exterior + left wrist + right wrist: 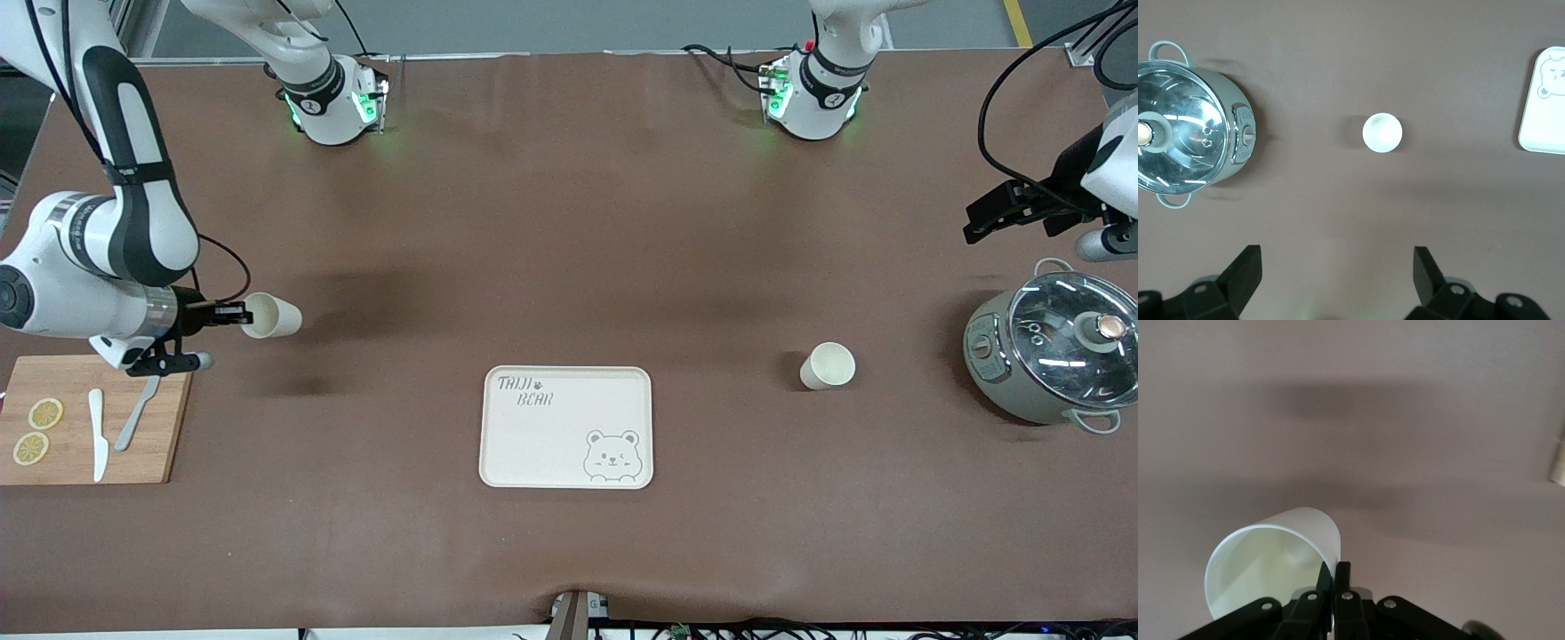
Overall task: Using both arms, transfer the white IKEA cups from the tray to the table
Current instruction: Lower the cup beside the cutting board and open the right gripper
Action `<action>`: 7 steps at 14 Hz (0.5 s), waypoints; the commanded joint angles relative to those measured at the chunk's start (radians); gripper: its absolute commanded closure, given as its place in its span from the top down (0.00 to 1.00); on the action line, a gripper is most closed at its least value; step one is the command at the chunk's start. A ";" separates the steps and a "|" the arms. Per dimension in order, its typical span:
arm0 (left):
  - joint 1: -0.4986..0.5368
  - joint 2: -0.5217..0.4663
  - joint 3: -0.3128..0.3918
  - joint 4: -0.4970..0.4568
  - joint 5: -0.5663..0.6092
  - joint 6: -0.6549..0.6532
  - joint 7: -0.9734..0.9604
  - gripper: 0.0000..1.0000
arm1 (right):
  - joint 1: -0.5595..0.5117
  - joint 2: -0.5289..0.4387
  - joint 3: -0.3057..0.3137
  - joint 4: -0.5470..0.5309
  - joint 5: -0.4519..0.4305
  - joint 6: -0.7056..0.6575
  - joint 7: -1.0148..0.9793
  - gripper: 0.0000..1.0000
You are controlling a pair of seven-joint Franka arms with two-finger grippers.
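Up at the right arm's end of the table, the right gripper (238, 313) is clamped on the rim of one white cup (271, 316), one finger inside the wall and one outside, holding it tipped on its side in the air above the brown table (569, 222). That cup hangs near the wooden cutting board (53, 462), which sits at that edge with two lemon slices (37, 431), a white knife (98, 433) and a second utensil (135, 415) on it. Now the other cup (828, 365): it stands upright on the table, between the bear-print tray (566, 427) near the middle of the front edge and the glass-lidded pot (1055, 356) by the left arm's end. Over there the left gripper (1337, 277) hovers with its fingers spread wide apart, holding nothing, high above the table near the pot.
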 commanded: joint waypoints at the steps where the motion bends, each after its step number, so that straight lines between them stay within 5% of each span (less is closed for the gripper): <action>1: 0.007 -0.026 -0.001 -0.023 -0.021 0.003 0.023 1.00 | -0.076 -0.041 0.021 -0.108 -0.024 0.064 -0.107 0.00; 7: -0.001 -0.012 -0.003 -0.020 -0.022 0.014 0.025 1.00 | -0.108 -0.039 0.021 -0.239 -0.024 0.224 -0.126 0.00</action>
